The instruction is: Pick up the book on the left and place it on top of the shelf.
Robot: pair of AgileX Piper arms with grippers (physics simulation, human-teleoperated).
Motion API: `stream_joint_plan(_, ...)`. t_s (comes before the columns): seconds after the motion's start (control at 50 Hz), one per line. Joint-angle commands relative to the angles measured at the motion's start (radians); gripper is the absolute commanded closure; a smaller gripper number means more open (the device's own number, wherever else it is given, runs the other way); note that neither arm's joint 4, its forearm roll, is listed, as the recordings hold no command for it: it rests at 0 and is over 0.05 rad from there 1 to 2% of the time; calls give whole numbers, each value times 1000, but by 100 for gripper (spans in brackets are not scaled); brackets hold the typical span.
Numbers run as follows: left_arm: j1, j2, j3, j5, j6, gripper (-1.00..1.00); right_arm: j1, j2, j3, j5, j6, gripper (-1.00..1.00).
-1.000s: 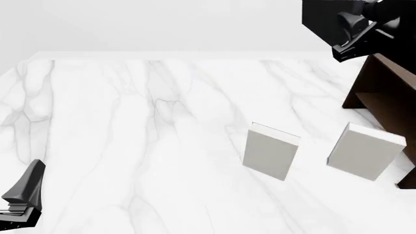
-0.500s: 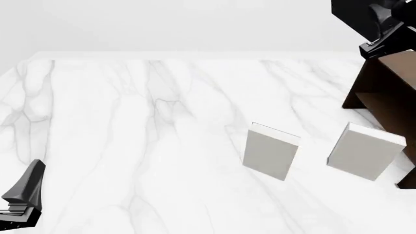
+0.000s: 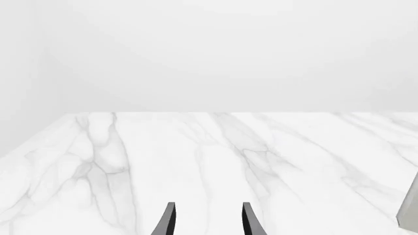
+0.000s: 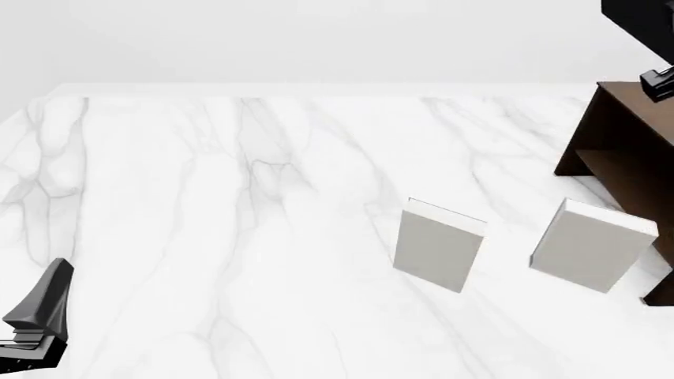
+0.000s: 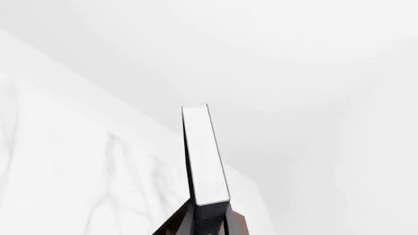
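Observation:
The book [image 4: 638, 19], dark-covered, hangs at the top right corner of the front view, above the dark brown shelf [image 4: 632, 146] and partly cut off by the frame. In the right wrist view its white page edge [image 5: 204, 155] stands up from between the fingers of my right gripper [image 5: 209, 223], which is shut on it. Only a small dark piece of that gripper [image 4: 660, 82] shows in the front view, just over the shelf's top. My left gripper [image 4: 38, 317] rests low at the near left, open and holding nothing, its fingertips [image 3: 168, 221] spread apart over bare marble.
Two pale grey-white books stand upright on the marble table [image 4: 211, 205]: one near the middle [image 4: 437, 246], one [image 4: 589, 246] close against the shelf's front. An edge of a pale book [image 3: 410, 215] shows in the left wrist view.
My right gripper has carried the book further right, over the shelf top, so most of it has left the front view. The left arm has not moved.

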Motion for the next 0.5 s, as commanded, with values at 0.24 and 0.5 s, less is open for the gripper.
stream_joint_plan(0.24,0,0,0,0,0,-100,-138,-57,11,21,10,100)
stream_joint_plan(0.5,0,0,0,0,0,-100,-203,-62,-11,40,9,100)
